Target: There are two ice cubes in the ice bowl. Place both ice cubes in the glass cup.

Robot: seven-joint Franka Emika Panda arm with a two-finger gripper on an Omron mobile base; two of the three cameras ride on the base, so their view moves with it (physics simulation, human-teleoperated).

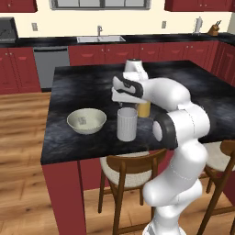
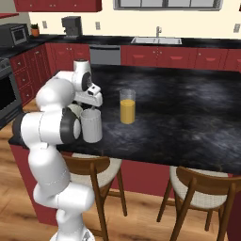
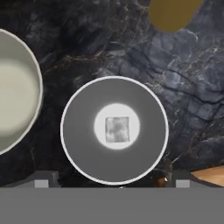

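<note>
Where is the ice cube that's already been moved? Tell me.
In the hand view, one ice cube lies at the bottom centre of the glass cup, between the ice bowl and the orange-juice glass.

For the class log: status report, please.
Gripper above cup, state unclear. One cube in cup, one in bowl. Juice glass beside, not blocking.

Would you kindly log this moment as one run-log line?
gripper: open, above glass cup | ice cube: in cup | other ice cube: in ice bowl | next: probably fetch it
</note>
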